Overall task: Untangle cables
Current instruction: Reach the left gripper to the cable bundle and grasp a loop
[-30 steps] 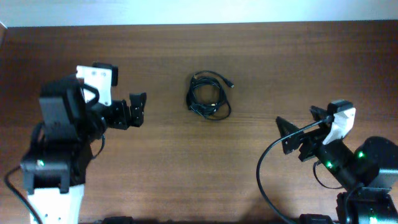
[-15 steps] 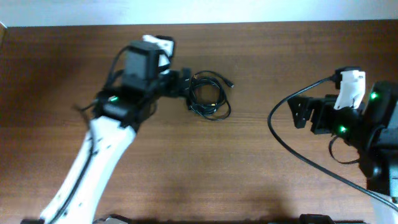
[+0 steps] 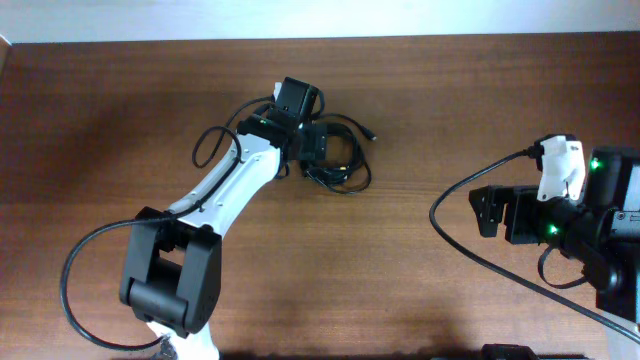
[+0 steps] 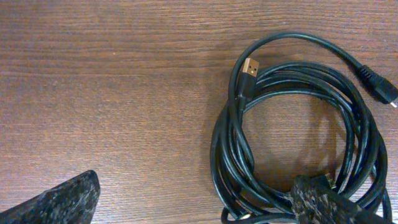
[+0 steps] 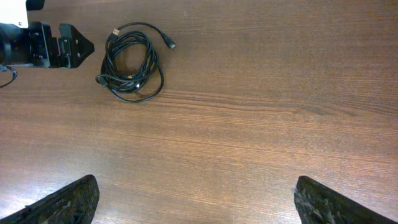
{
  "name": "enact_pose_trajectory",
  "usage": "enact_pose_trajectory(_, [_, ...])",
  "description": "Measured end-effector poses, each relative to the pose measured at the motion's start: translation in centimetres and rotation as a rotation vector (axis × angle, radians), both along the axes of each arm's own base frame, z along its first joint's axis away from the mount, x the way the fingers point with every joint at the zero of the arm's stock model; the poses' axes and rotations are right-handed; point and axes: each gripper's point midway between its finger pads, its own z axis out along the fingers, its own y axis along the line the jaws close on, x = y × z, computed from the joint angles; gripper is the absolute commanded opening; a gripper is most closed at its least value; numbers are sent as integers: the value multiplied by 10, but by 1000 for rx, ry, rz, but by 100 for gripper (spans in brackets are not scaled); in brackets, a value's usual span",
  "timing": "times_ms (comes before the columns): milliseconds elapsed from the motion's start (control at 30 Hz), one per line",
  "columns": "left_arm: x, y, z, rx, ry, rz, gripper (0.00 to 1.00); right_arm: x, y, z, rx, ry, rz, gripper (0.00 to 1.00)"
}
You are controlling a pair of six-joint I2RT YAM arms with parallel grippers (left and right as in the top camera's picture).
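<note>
The cables point(image 4: 292, 124) are smooth, thin black cords wound in a loose round coil on the table point(image 4: 112, 93), which is brown wood with fine straight grain. A flat gold-coloured plug point(image 4: 250, 67) lies on the coil's upper left. A stubby black plug point(image 4: 379, 84) pokes out at its upper right, partly cut off by the frame edge.

My left pincer point(image 4: 198, 190) is spread wide above the coil. One rough, pebbled black finger point(image 4: 323, 202) hides the coil's lower rim, and I cannot tell whether it touches. My right pincer point(image 5: 196, 190) is also spread, holding nothing, well apart from the coil to its right. Its fingers show clearly.
</note>
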Motion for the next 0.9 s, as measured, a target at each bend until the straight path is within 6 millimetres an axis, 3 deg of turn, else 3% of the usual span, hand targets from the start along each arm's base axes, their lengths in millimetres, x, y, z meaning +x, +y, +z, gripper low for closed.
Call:
enact_pose_trajectory(200, [-2,-16,-32,-75,77,-8,99,-3,0,-3,1,18,1,100])
enact_pose_trajectory(533, [4,-23,-31,-109,53,-14,99,-4,0,-3,1,19,1,100])
enact_pose_trajectory(700, [5,-23,-51,-98,81,-12,98,-4,0,-3,1,22,1,100])
enact_pose_trajectory(733, [6,-24,-51,-100,76,-12,84,-4,0,-3,1,22,1,100])
enact_pose_trajectory(800, [9,-25,-50,-108,65,-7,23,-4,0,-3,1,22,0,100])
enact_pose_trajectory(833, [11,-26,-49,-113,56,-6,2,-4,0,-3,1,23,0,100])
enact_pose_trajectory(867, [12,-26,-48,-115,51,-7,0,-4,0,-3,1,23,1,100])
enact_pose_trajectory(900, [13,-27,-47,-116,48,-7,10,-4,0,-3,1,23,1,100])
